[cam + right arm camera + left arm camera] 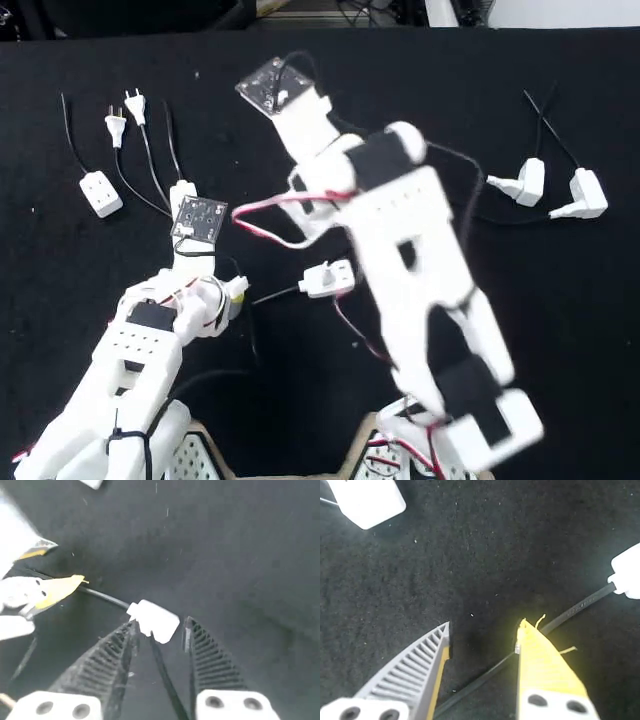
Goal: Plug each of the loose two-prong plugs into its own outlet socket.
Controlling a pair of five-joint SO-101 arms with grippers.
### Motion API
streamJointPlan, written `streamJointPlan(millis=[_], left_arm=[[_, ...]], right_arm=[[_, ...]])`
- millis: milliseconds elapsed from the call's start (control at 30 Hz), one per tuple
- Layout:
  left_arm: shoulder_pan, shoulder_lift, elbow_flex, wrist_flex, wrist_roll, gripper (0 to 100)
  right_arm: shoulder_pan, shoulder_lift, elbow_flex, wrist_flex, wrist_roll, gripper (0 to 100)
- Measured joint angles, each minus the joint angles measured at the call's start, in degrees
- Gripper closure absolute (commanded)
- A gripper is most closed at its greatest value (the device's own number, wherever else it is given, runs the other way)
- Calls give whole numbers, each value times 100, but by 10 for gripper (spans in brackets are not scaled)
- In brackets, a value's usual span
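My right gripper [161,625] is open, well above the black mat, with a small white plug [155,620] on a black cable below its fingers. The plug lies clear of both fingers. The left gripper's yellow finger [57,590] shows close by along that cable. My left gripper [485,625] is open, and a black cable [485,672] runs on the mat between its fingers. A white outlet socket [365,500] and a white plug [627,575] lie farther off. From above, the left gripper [183,195] sits right of the socket [100,193].
Two loose two-prong plugs [115,125] [134,102] lie at the back left with thin cables trailing forward. A white block on a cable [328,278] lies mid-table, just left of the right arm [400,230]. Two white angled pieces [525,182] [585,195] lie at the right.
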Motion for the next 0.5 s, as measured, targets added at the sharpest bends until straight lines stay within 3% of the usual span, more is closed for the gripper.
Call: streamJointPlan(millis=[233,500], left_arm=[[0,0,0,0,0,780],[0,0,0,0,0,780]], right_arm=[[70,-1116,-9,0,527,860],[1213,-1618,53,0,993,859]])
